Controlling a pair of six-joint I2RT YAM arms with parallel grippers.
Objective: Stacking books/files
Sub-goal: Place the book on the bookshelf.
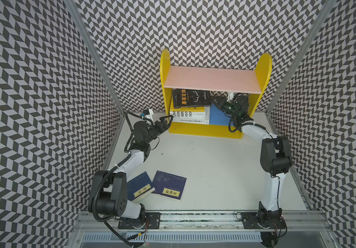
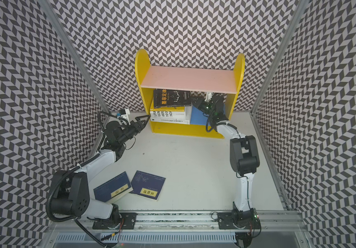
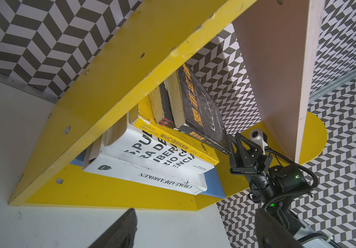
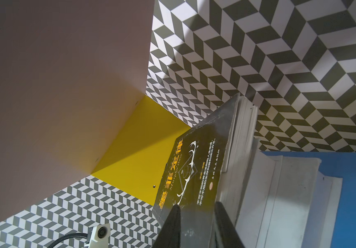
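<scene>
While nearly closed, right tool [image 4: 197, 205] pinches black book [image 4: 185, 171]

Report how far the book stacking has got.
Done: a stack of five books sits on the lower shelf of the bookcase, a black book on top. In hand: the right pincer is at that book's corner; whether it grips is unclear. The left pincer stands open and empty beside the bookcase. Left: a navy book and a second navy book lie on the table.

Looks like a robot lab test booth: chevron-patterned walls [image 1: 33, 85] left, right and top, white tabletop [image 1: 215, 167] centre, aluminium rail [image 1: 198, 215] along bottom holding bolted arm mounts [image 1: 139, 221].
</scene>
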